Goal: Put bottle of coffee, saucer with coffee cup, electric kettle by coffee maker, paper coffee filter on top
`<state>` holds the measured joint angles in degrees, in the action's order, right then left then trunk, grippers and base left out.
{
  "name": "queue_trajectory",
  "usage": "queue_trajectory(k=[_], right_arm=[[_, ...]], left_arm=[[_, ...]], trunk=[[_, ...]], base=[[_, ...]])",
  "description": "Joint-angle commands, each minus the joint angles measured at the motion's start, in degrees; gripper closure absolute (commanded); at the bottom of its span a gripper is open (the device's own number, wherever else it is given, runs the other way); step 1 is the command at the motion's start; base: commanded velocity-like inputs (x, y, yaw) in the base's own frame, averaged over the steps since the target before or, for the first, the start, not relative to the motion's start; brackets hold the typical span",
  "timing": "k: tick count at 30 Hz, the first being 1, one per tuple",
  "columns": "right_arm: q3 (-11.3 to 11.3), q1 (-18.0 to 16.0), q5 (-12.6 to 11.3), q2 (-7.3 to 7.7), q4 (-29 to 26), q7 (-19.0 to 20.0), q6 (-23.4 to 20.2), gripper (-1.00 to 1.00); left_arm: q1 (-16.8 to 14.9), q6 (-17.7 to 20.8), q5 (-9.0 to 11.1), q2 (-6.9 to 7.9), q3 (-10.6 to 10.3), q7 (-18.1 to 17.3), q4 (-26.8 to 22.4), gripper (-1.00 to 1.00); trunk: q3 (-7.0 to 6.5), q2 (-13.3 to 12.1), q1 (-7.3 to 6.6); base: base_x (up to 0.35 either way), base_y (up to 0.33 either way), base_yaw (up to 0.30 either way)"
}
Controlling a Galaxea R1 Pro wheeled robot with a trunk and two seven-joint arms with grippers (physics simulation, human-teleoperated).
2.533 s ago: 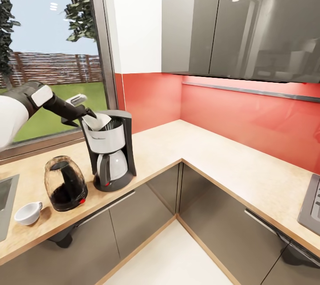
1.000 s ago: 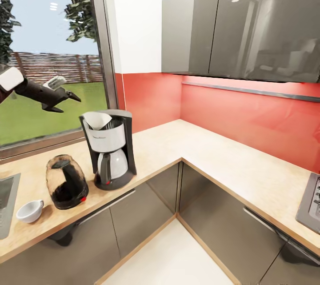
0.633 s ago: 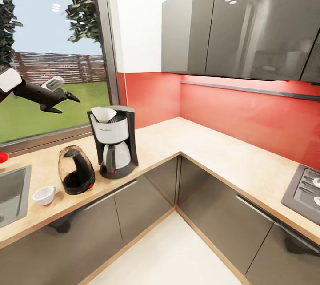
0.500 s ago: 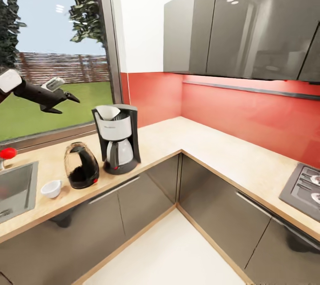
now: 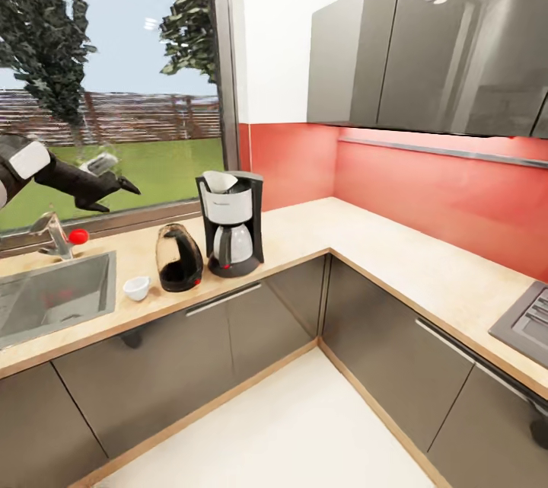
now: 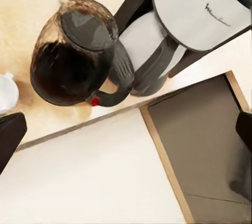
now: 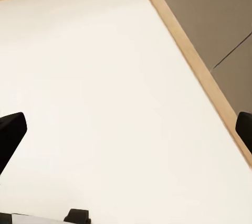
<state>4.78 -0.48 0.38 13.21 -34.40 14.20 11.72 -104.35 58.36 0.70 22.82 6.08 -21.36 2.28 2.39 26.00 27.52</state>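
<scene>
White paper coffee filter [image 5: 218, 181] sits in the top of the coffee maker [image 5: 232, 223], which stands on the kitchen countertop [image 5: 304, 225]; that step looks done. Just beside the machine is the electric kettle [image 5: 179, 259], with the coffee cup [image 5: 137, 288] near it toward the sink [image 5: 53, 298] (no saucer under the cup). I judge the saucer and the bottle of coffee remain to be fetched, which calls for driving elsewhere. The left gripper [image 5: 122, 185] hangs empty, jaws apart, above and well apart from the filter, over the window side. In its wrist view the right gripper [image 7: 126, 129] is spread open over pale floor [image 7: 105, 93].
</scene>
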Motion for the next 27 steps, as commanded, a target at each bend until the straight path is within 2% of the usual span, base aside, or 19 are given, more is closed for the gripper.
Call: queue_trajectory(k=[1, 7, 9, 10, 13, 16, 17, 19, 20, 23, 24, 27], right_arm=[[0.29, -0.05, 0.05, -0.03, 0.03, 0.48, 0.14, -1.00], [0.23, -0.05, 0.06, -0.03, 0.03, 0.48, 0.14, -1.00], [0.23, -0.05, 0.06, -0.03, 0.08, 0.48, 0.14, -1.00], [0.23, -0.05, 0.06, -0.03, 0.11, 0.48, 0.14, -1.00], [0.23, -0.05, 0.07, -0.03, 0.12, 0.48, 0.14, -1.00], [0.23, -0.05, 0.06, -0.03, 0.12, 0.48, 0.14, -1.00], [0.23, -0.05, 0.10, -0.04, 0.15, 0.48, 0.14, -1.00], [0.20, -0.05, 0.13, -0.03, 0.18, 0.48, 0.14, -1.00], [0.19, -0.05, 0.13, -0.03, 0.19, 0.48, 0.14, -1.00], [0.15, -0.05, 0.14, -0.10, 0.26, 0.48, 0.14, -1.00], [0.15, -0.05, 0.14, -0.10, 0.27, 0.48, 0.14, -1.00], [0.14, -0.05, 0.15, -0.11, 0.41, 0.48, 0.14, -1.00]], left_arm=[[0.98, 0.12, 0.25, 0.02, 0.51, 0.16, 0.02, -1.00], [6.99, -0.10, 0.49, -0.15, 0.60, -0.27, -0.22, -1.00], [10.86, -0.57, 0.46, -0.29, 0.60, -2.48, -0.48, -1.00], [15.62, -4.62, 0.33, -0.33, 0.58, -7.61, -0.70, -1.00], [20.22, -9.06, 0.20, -0.15, 0.35, -13.05, -1.36, -1.00], [26.31, -10.67, 0.17, 0.68, 0.32, -20.05, -3.99, -1.00], [32.04, -11.08, 0.07, 1.97, 0.27, -27.53, -6.68, -1.00], [37.41, -11.33, -0.02, 2.57, 0.30, -33.48, -9.60, -1.00], [38.83, -11.38, -0.03, 2.66, 0.31, -34.82, -10.45, -1.00], [48.19, -11.60, 0.01, 2.86, 0.26, -41.56, -16.82, -1.00], [49.91, -11.62, 0.03, 2.86, 0.28, -42.51, -18.06, -1.00], [60.30, -11.75, 0.25, 2.85, 0.45, -47.27, -26.36, -1.00]], trunk=[[0.12, 0.12, 0.02], [0.12, 0.12, 0.02], [0.12, 0.12, 0.02], [0.12, 0.12, 0.02], [0.12, 0.12, 0.02], [0.12, 0.12, 0.02], [0.12, 0.12, 0.02], [0.12, 0.12, 0.02], [0.12, 0.12, 0.02], [0.12, 0.12, 0.02], [0.12, 0.12, 0.02], [0.12, 0.12, 0.02]], base=[[-0.050, -0.026, 0.042], [-0.012, -0.006, 0.010], [-0.001, 0.000, 0.001], [0.000, 0.000, 0.000], [0.000, 0.000, 0.000], [0.000, 0.000, 0.000], [0.000, 0.000, 0.000], [0.000, 0.000, 0.000], [0.000, 0.000, 0.000], [0.000, 0.000, 0.000], [0.000, 0.000, 0.000], [0.000, 0.000, 0.000]])
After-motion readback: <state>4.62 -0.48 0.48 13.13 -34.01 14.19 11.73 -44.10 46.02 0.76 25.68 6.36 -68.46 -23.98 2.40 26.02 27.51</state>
